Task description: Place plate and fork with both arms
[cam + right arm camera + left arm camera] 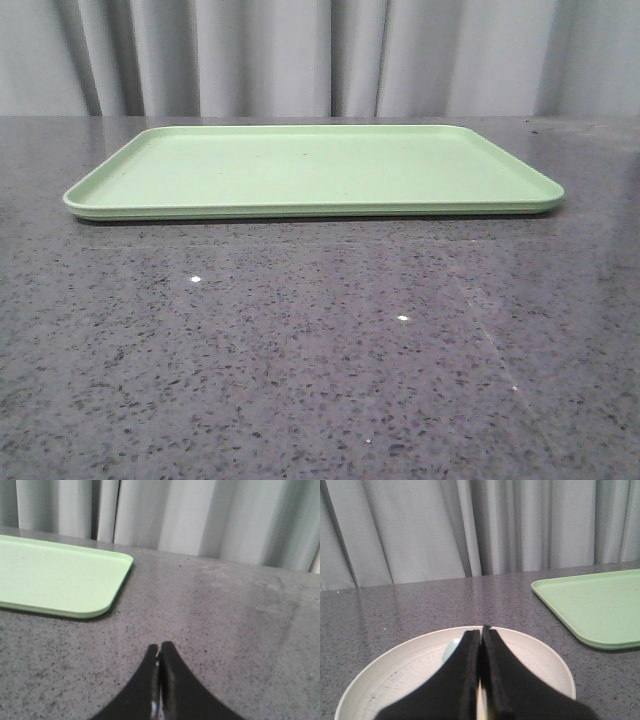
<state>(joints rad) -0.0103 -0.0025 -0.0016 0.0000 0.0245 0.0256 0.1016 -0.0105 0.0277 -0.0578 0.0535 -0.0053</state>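
Staged test bench | speckled grey countertop (300,380) | grey curtain backdrop (300,55)

Tray (310,170) at table's (300,360) far middle — plate (385,680) to its left, apart.

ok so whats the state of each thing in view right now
green tray: flat on the table, nothing on it
plate: upright on the table beside the tray, a pale blue item inside
left gripper: fingers shut, over the plate
right gripper: fingers shut, over bare table
fork: a yellowish sliver shows between the left fingers, can't confirm
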